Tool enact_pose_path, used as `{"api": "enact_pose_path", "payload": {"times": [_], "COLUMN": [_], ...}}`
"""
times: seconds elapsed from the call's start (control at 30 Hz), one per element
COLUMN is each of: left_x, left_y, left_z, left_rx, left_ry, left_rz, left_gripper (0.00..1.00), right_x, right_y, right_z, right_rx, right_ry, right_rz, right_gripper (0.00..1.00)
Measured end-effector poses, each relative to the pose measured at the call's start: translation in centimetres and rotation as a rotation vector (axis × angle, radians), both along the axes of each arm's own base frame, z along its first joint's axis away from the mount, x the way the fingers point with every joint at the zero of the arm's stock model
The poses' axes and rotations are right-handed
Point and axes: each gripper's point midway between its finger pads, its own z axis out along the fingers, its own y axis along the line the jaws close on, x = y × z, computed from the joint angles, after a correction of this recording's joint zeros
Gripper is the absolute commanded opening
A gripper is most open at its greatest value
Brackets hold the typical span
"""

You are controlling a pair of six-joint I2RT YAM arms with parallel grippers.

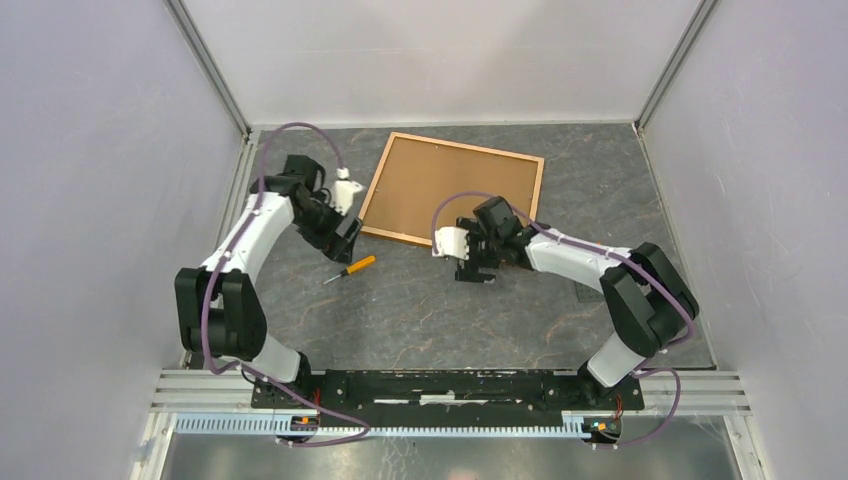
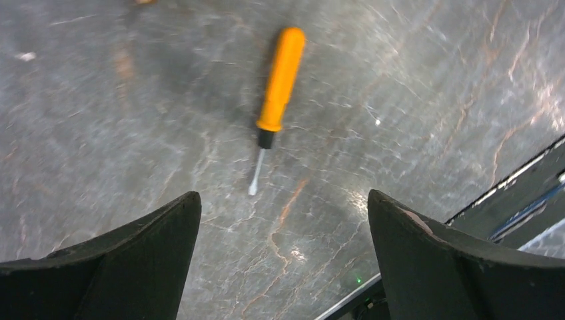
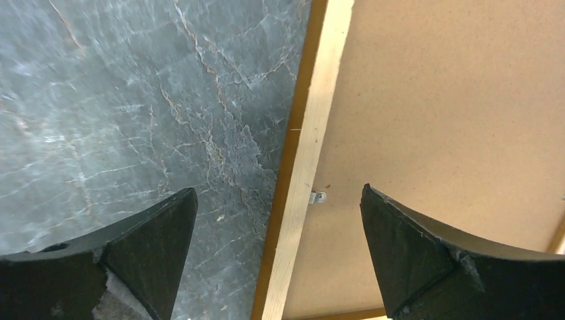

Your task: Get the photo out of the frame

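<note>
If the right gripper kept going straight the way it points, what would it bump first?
Probably the frame: its pale wooden edge lies straight ahead of the open right gripper, with a small metal clip beside it. Depth is unclear.

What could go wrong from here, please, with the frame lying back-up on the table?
1. The small metal tab on the orange-brown wooden frame is tiny against the right arm's wide-open jaws; they may slip off it.
2. The orange-handled screwdriver lies flat on the grey marbled table; the left arm's jaws could nudge it away rather than lift it.
</note>
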Motion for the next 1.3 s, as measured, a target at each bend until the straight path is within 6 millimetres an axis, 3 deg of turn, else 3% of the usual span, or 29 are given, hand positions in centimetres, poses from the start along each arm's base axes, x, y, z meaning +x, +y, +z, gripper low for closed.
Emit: {"api": "enact_pose_path", "payload": {"times": [0.1,0.27,0.4,0.5,0.77,0.87,0.97,1.07,1.3], "left_x": [-1.6,-2.5,-1.8,-1.4,-0.4,0.0,0.0,-0.1,-1.0], "left_y": [-1.8,-3.9,-4.9,-5.2,-4.1,-3.6,-3.4,-3.7,-6.4], "left_z": [-1.4,-2.9,-4.9,-6.8,-9.2,-9.5,-9.6,-9.7,-8.7], "left_rx": [0.038,0.108,0.196,0.271,0.399,0.429,0.436,0.416,0.26], "left_ry": [0.026,0.042,0.043,0.063,0.083,0.072,0.07,0.073,0.07], "left_rz": [-0.115,-0.239,-0.3,-0.332,-0.34,-0.34,-0.343,-0.353,-0.372], "left_gripper": [0.87,0.8,0.72,0.67,0.52,0.37,0.15,0.02,0.02], "right_x": [0.2,4.9,8.4,10.0,9.5,9.1,8.7,8.2,5.9], "right_y": [0.3,-1.6,-4.3,-6.1,-6.5,-6.3,-6.0,-5.5,-3.5], "right_z": [1.6,5.0,5.4,4.9,4.4,4.4,4.3,4.5,5.4], "right_rx": [0.076,0.218,0.273,0.293,0.334,0.352,0.369,0.402,0.544], "right_ry": [0.096,0.177,0.221,0.268,0.35,0.379,0.409,0.44,0.577], "right_rz": [-0.026,-0.196,-0.357,-0.464,-0.537,-0.54,-0.547,-0.559,-0.576], "right_gripper": [0.98,0.98,0.98,0.98,0.98,0.98,0.98,0.98,0.98]}}
